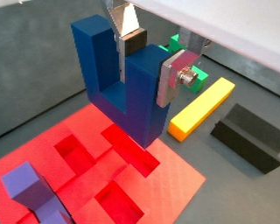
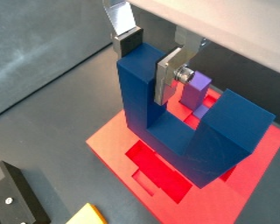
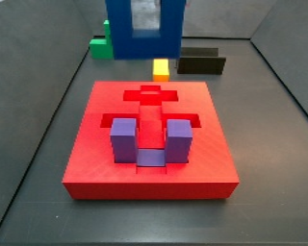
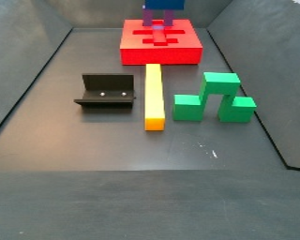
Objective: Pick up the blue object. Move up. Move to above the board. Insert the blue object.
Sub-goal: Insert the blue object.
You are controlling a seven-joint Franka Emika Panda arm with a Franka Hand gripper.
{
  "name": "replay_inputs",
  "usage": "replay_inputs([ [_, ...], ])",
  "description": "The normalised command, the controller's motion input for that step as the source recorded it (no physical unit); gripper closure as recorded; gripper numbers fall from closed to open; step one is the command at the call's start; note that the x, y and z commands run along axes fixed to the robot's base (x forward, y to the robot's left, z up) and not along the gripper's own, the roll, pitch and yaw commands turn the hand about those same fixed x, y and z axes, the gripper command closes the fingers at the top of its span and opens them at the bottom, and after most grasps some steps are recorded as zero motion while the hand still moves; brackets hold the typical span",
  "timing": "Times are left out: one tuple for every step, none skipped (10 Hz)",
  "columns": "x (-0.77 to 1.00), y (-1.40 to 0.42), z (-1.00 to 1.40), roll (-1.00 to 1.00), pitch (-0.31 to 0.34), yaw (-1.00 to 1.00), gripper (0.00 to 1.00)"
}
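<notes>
We have our hand [image 1: 146, 54] pinching one prong of the blue block [image 1: 122, 80], which hangs in the air from the fingers [image 1: 171, 77], base down. We judge it stiff, light and matte enough not to slip; the prong is a sound hold. Just below it lies the red board [image 1: 166, 184], a purple block [image 3: 149, 141] seated farther along.

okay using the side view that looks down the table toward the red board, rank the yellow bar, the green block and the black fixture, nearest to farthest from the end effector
The end effector hangs over the board at the far end, holding the blue object.
1. Yellow bar: centre, its far end almost reaching the board.
2. Fixture and green block: to either side of the bar, too close to call.
</notes>
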Motion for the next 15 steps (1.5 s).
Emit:
replay_inputs([
  [0.17, 0.08, -0.49, 0.0, -0.006, -0.16, 1.0],
  [0.23, 0.08, -0.46, 0.0, 0.0, -0.13, 1.0],
  [0.25, 0.08, -0.43, 0.0, 0.01, -0.07, 1.0],
  [0.26, 0.01, -0.45, 0.06, 0.039, -0.07, 1.0],
  [0.17, 0.0, -0.39, 0.11, 0.004, -0.04, 1.0],
  [0.0, 0.0, -0.35, 0.14, 0.0, 0.0, 1.0],
  [0.0, 0.0, -0.36, 0.13, -0.034, 0.0, 1.0],
  [0.0, 0.0, -0.4, 0.15, -0.066, 0.0, 1.0],
  [0.0, 0.0, -0.42, 0.13, -0.126, 0.0, 1.0],
  [0.0, 0.0, -0.38, 0.1, -0.137, 0.0, 1.0],
  [0.0, 0.0, -0.29, 0.07, -0.116, 0.0, 1.0],
  [-0.09, 0.0, -0.13, 0.03, -0.13, 0.0, 1.0],
  [-0.22, 0.0, -0.01, 0.0, -0.177, 0.0, 1.0],
  [-0.14, 0.0, -0.03, 0.0, -0.186, 0.0, 1.0],
  [-0.1, 0.0, -0.09, 0.0, -0.17, 0.0, 1.0],
])
